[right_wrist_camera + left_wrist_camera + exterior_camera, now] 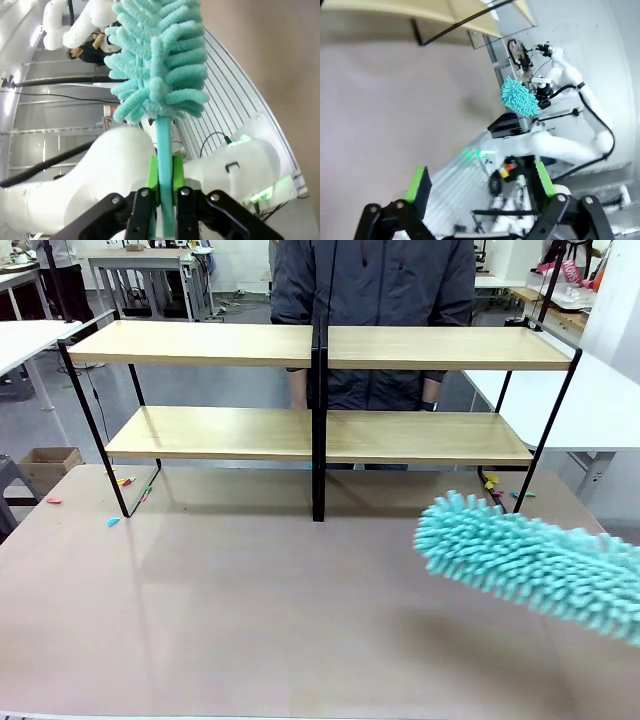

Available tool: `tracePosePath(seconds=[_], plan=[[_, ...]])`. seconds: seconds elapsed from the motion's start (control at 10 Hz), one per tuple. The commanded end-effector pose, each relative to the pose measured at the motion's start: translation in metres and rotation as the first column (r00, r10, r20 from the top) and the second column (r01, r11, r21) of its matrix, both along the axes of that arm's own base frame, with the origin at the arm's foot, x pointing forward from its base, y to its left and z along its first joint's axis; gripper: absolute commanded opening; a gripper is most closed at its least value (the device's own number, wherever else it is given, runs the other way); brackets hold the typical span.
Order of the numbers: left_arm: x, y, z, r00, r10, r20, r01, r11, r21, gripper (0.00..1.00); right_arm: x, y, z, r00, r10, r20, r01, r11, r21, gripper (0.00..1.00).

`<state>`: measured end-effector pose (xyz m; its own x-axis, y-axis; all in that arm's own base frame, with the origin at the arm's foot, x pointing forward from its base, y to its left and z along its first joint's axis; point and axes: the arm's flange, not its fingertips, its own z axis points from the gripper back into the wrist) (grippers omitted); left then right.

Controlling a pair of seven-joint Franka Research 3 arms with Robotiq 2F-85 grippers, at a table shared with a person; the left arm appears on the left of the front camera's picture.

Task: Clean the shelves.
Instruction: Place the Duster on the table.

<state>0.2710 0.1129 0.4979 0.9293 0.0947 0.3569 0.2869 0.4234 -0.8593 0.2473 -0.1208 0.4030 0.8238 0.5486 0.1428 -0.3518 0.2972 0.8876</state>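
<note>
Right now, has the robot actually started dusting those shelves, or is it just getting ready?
Getting ready, it seems. The right gripper is clamped on the teal duster, which hangs above the tabletop, short of the shelves. The left gripper is open and empty. All four boards are left to wipe.

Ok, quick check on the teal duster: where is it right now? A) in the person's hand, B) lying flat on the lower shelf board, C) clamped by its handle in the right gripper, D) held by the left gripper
C: in the right wrist view the right gripper has its green-padded fingers shut on the teal duster by its handle, and the front view shows the fluffy head short of the shelves.
</note>
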Motion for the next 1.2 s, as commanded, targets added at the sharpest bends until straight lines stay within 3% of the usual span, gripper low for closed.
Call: tracePosePath(seconds=[0.0, 0.1, 0.2, 0.3, 0.4, 0.9, 1.0, 1.1], plan=[[-0.038, -0.088, -0.155, 0.967, 0.030, -0.255, -0.051, 0.996, -0.078, 1.00, 0.021, 0.049, -0.012, 0.999, 0.020, -0.044, -0.022, 0.998, -0.055, 0.13], [-0.031, -0.103, -0.184, 0.945, -0.014, -0.327, -0.028, 0.992, -0.126, 1.00, 0.030, 0.069, -0.024, 0.997, 0.028, -0.070, -0.034, 0.996, -0.084, 0.13], [-0.026, -0.118, -0.205, 0.936, -0.015, -0.351, -0.012, 0.997, -0.074, 1.00, 0.036, 0.085, -0.034, 0.996, 0.024, -0.080, -0.034, 0.993, -0.117, 0.13], [-0.026, -0.137, -0.220, 0.913, -0.080, -0.399, 0.050, 0.995, -0.085, 1.00, 0.044, 0.093, -0.044, 0.996, 0.015, -0.082, -0.028, 0.986, -0.163, 0.13], [0.040, -0.002, -0.127, 0.936, -0.006, -0.352, -0.030, 0.995, -0.096, 1.00, 0.053, 0.097, -0.053, 0.995, -0.003, -0.100, -0.017, 0.981, -0.195, 0.13], [0.040, -0.002, -0.127, 0.936, -0.006, -0.352, -0.030, 0.995, -0.096, 1.00, 0.077, 0.082, -0.072, 0.993, -0.043, -0.107, 0.017, 0.973, -0.232, 0.13], [0.040, -0.002, -0.127, 0.936, -0.006, -0.352, -0.030, 0.995, -0.096, 1.00, 0.082, 0.062, -0.071, 0.993, -0.063, -0.099, 0.037, 0.968, -0.249, 0.69], [0.040, -0.002, -0.127, 0.936, -0.006, -0.352, -0.030, 0.995, -0.096, 1.00, 0.086, 0.035, -0.070, 0.992, -0.099, -0.079, 0.075, 0.961, -0.265, 0.69]])
